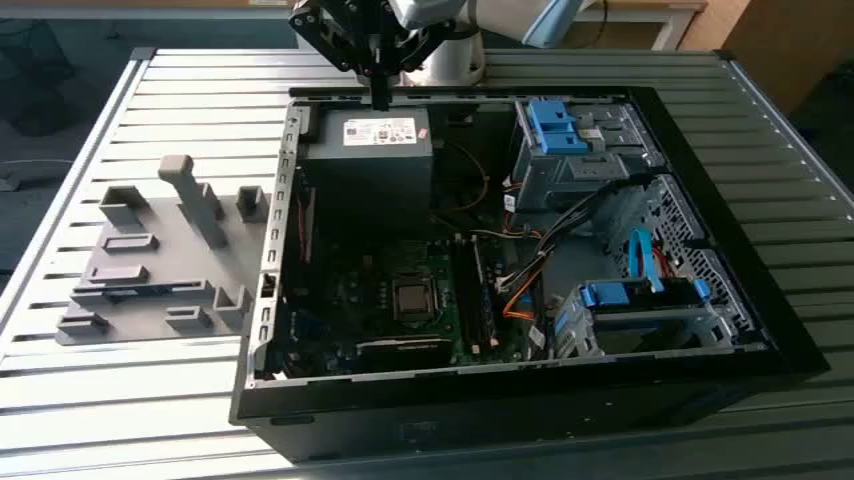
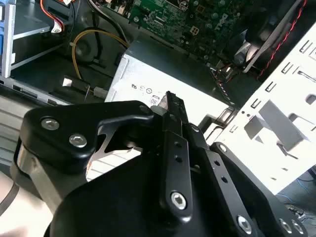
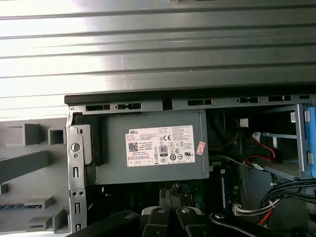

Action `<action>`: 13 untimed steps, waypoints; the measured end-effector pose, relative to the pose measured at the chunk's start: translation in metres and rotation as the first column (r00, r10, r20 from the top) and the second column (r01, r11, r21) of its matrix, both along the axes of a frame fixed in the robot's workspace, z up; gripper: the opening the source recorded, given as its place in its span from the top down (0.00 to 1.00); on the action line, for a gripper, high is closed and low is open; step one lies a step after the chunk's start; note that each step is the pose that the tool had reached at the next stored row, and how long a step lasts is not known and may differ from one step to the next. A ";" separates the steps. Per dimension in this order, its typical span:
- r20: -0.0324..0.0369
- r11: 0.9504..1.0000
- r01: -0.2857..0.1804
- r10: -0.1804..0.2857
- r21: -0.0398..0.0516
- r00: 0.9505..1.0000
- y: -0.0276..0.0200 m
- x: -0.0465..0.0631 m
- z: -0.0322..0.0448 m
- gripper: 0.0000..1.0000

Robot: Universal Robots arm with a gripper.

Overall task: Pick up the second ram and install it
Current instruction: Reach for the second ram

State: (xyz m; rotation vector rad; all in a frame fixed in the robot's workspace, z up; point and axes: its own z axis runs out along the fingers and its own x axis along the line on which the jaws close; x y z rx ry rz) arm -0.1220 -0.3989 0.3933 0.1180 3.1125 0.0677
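My gripper [image 1: 380,98] hangs over the far edge of the open computer case [image 1: 747,330], above the grey power supply [image 1: 367,165]. Its black fingers are shut together with nothing between them, as the second wrist view [image 2: 170,101] also shows. A thin blue-green strip, which looks like the second ram [image 1: 150,291], lies in a slot of the grey holder block [image 1: 160,225] at the exterior view's left, well away from the gripper. In the case, one green stick [image 1: 478,300] stands upright in a slot beside the processor socket [image 1: 411,297].
The case sits on a slatted metal table [image 1: 160,400]. Blue drive brackets [image 1: 554,125], a drive cage [image 1: 641,310] and orange and black cables [image 1: 527,290] crowd the case's side at the exterior view's right. The labelled power supply [image 3: 153,148] lies below the gripper.
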 end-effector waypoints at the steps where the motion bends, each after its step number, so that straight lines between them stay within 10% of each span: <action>1: 0.000 1.000 0.000 0.000 0.000 1.000 0.0000 0.000 0.0000 0.89; 13: 0.000 1.000 0.000 0.000 0.000 1.000 0.0000 -0.003 0.0000 0.89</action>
